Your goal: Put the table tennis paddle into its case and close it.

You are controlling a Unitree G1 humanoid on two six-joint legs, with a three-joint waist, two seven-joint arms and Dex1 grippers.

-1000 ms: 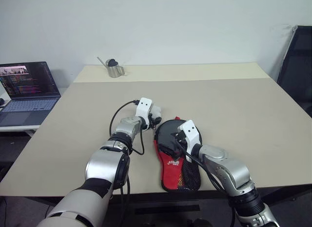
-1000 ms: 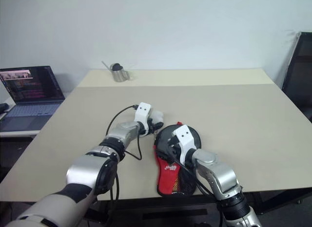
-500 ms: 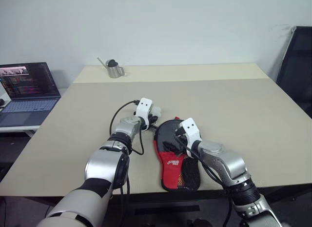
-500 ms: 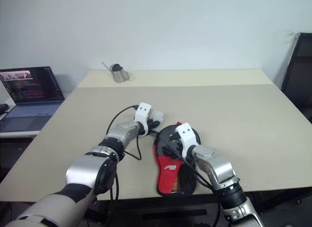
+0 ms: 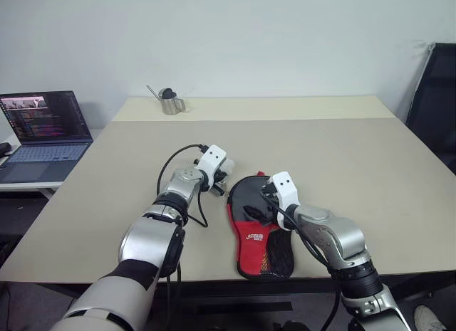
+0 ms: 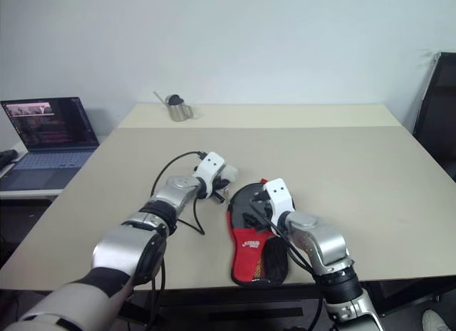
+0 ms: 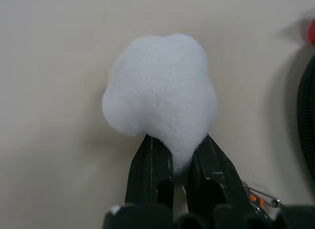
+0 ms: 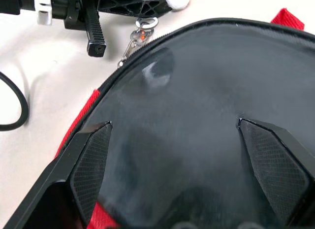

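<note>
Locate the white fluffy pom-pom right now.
The white pom-pom is pinched in the shut left gripper just above the table, close to the left of the case; in the head views it sits at the table's near centre.

A wide beige table stands against a plain white wall. At its far edge sits a small metal pot. An open laptop rests on a side surface at left; a black chair stands at right.
</note>
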